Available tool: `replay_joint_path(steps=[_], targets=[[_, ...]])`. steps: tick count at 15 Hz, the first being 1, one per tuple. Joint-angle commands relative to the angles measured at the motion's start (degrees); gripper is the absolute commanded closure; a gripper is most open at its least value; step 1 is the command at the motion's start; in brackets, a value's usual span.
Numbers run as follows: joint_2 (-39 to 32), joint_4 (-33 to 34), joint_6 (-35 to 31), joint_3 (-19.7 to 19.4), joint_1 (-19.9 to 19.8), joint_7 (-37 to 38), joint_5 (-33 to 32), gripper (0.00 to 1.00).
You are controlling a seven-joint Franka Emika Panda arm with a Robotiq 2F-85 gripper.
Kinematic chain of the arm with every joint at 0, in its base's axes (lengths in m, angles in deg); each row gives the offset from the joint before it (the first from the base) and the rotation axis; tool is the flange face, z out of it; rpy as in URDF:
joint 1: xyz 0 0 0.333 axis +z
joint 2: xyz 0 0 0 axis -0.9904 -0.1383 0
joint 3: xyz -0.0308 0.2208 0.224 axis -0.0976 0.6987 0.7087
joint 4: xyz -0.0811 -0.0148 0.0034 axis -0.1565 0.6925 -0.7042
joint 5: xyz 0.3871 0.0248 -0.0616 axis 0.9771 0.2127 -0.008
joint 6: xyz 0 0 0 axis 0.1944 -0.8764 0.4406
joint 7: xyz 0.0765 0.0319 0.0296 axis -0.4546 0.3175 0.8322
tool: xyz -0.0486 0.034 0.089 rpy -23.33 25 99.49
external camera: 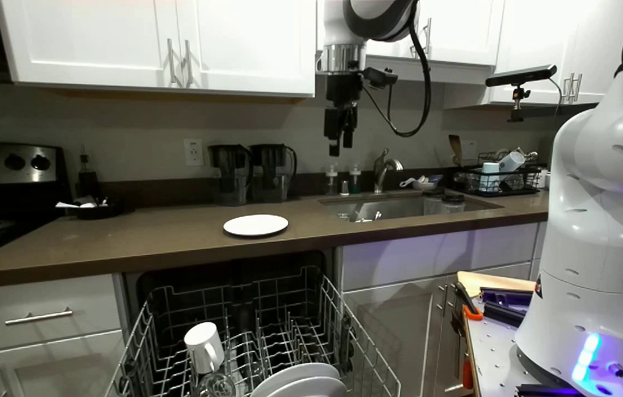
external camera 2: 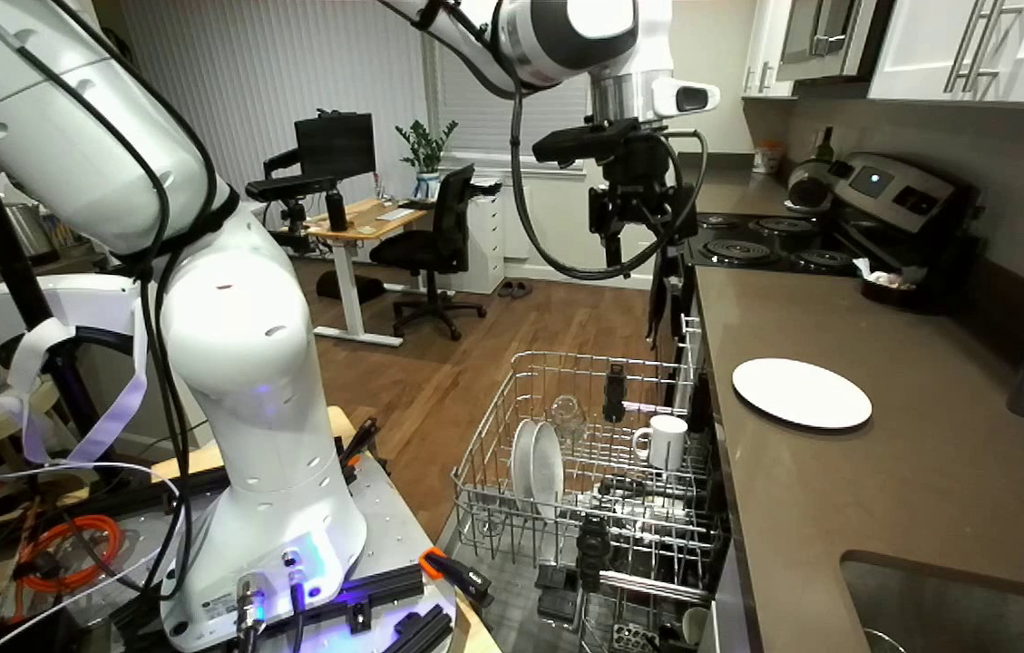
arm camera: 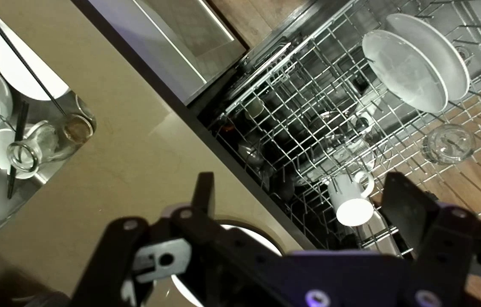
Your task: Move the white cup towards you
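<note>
Hanging higher than the brown surface [external camera: 123, 237], the fingers [arm camera: 404, 209] stand spread wide apart. The white cup [external camera: 200, 341] sits in the dishwasher rack [external camera: 361, 330], tilted and bottom up, well below the fingers. Two plates [arm camera: 404, 70] lean in the same rack, and a flat white dish [external camera: 256, 225] lies on the surface.

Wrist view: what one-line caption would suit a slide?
Open, empty gripper; beyond it, the white cup, two plates and a clear glass in the dishwasher rack.
</note>
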Motion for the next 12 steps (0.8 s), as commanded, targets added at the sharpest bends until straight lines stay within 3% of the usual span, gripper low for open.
replay_joint_path(steps=[1,7,12], targets=[[-10.7,7.6,-2.3,0.1,1.3,0.6,2.1,0.00],[-27.2,22.2,-5.7,1.1,3.8,-0.9,7.5,0.00],[-39.7,34.8,-3.8,4.9,6.0,-1.8,14.2,0.00]])
